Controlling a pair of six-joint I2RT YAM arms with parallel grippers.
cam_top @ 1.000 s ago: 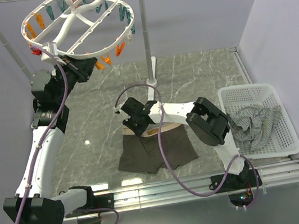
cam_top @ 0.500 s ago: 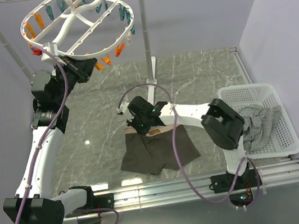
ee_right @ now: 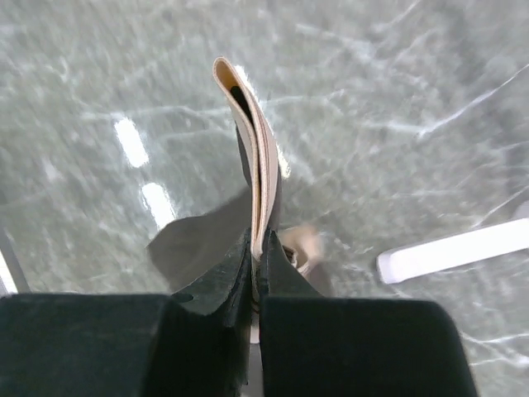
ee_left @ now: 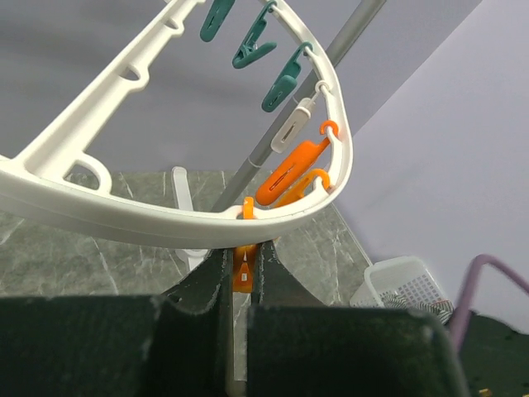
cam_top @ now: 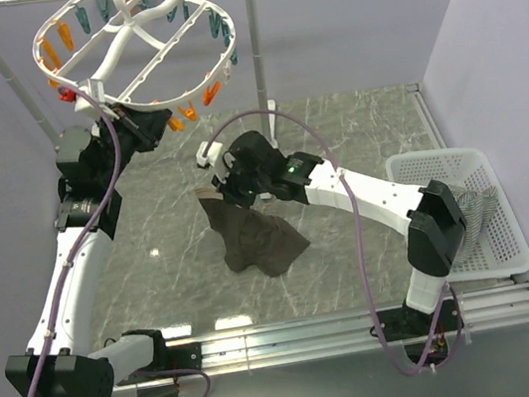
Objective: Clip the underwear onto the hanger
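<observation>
Underwear: one pair [cam_top: 255,235], dark olive with a tan waistband, hung in a bunched drape near the middle of the table [cam_top: 355,134], below and in front of the hanger [cam_top: 110,52].
Right tool: its fingers [cam_top: 227,186] were pressed together on the waistband. In the right wrist view the band stood folded double and upright between the fingers, with dark cloth trailing beneath.
Underwear's lower end: it spread toward the near side. Whether it touched the table could not be told.
Left tool [cam_top: 144,125]: raised to the near rim of the hanger, its fingers were nearly closed and pinching one orange clothespin [ee_left: 242,269] that dangled from the rim.
Hanger: one white oval ring with cross bars hung tilted from the white pole stand [cam_top: 258,58].
Clothespins counted in the left wrist view: three teal, one white and three orange, including the pinched one.
Arms: two, and each tool gripped something.
Basket: one white basket [cam_top: 460,162] sat at the right edge of the table, well apart from the underwear.
Striped cloth: one grey piece [cam_top: 478,210] lay in the basket, partly hidden by the right arm.
</observation>
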